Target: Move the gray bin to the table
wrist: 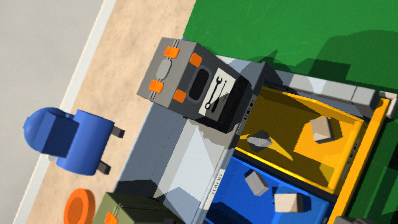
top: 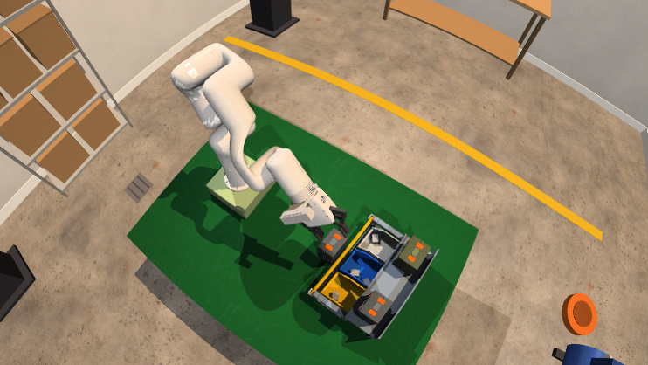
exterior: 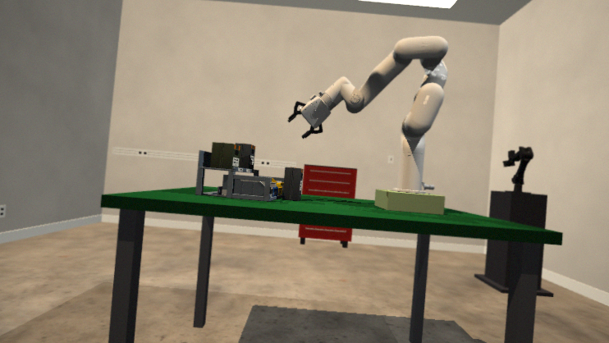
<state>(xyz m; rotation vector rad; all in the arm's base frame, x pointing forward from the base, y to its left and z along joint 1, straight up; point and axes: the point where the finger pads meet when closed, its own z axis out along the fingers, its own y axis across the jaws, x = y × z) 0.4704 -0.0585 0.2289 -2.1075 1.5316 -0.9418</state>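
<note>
The gray open bin (top: 378, 242) sits on the lower level of the shelf (top: 377, 275), at its far end, with a small part inside. A blue open bin (top: 362, 267) and a yellow open bin (top: 342, 292) stand beside it, each with parts; both show in the wrist view, blue (wrist: 270, 195) and yellow (wrist: 305, 140). My gripper (top: 340, 222) (exterior: 304, 123) is open and empty. It hangs well above the table, short of the shelf's front edge. Its fingers are out of the wrist view, and I cannot make out the gray bin there.
A dark closed case (top: 333, 244) stands on the table in front of the shelf, below my gripper. An olive case (top: 412, 253) and another dark case (top: 374, 306) sit on the shelf's upper level. A yellow lip (top: 344, 253) runs along the shelf front. The arm's base block (top: 240, 190) is at the left.
</note>
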